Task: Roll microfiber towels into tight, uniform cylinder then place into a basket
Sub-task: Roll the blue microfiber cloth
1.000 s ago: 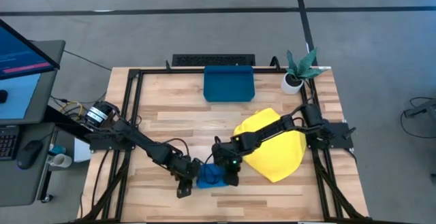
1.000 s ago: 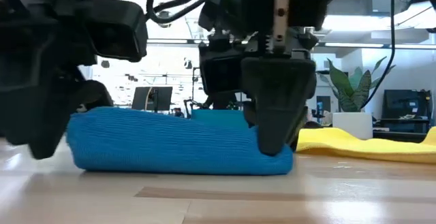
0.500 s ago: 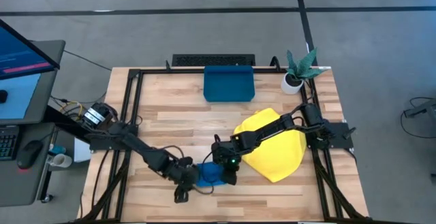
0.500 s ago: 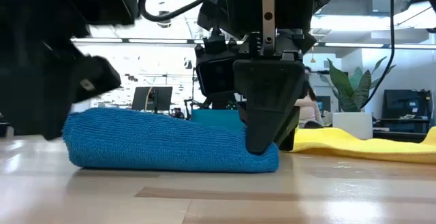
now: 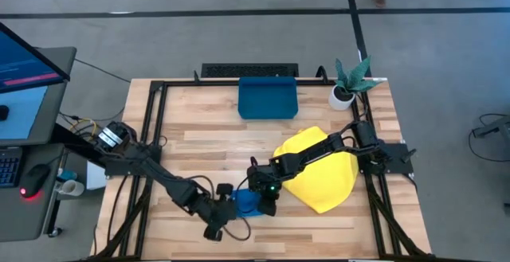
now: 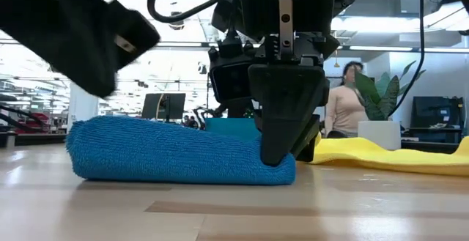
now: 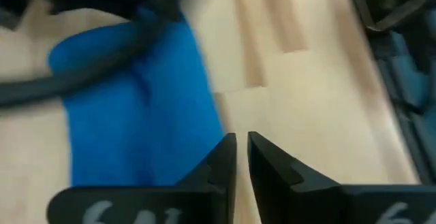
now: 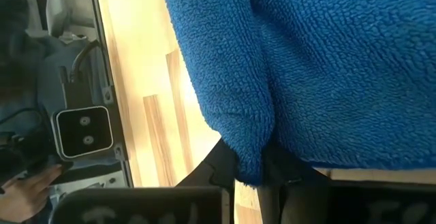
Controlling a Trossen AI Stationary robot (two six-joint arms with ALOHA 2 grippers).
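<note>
The blue microfiber towel (image 5: 245,204) lies rolled into a short, thick bundle near the front edge of the wooden table (image 5: 207,138), about midway across, lying roughly left to right.

At the far left, off the table, stands a monitor (image 5: 28,87). The left arm reaches diagonally from the table's left edge toward the bundle. The left gripper (image 7: 241,157) sits just beside the roll's left end, its fingers pressed almost together with only a thin slit between them and nothing held; bare wood shows past the tips. It looks free of the cloth, probably between grips.

At the roll's right end, the right gripper (image 6: 284,135) points down and pinches a fold of the blue cloth between its fingers, which likely keeps the roll from springing open. In the right wrist view the blue pile is clearly clamped between the dark fingertips.

Farther right, the yellow microfiber towel (image 5: 331,184) lies flat and unrolled under the right arm, waiting its turn. At the table's far edge, centred, sits the teal basket (image 5: 268,99), with nothing visible in it, and to its right a small white plant pot (image 5: 343,95). A person (image 6: 344,109) shows in the room beyond.
</note>
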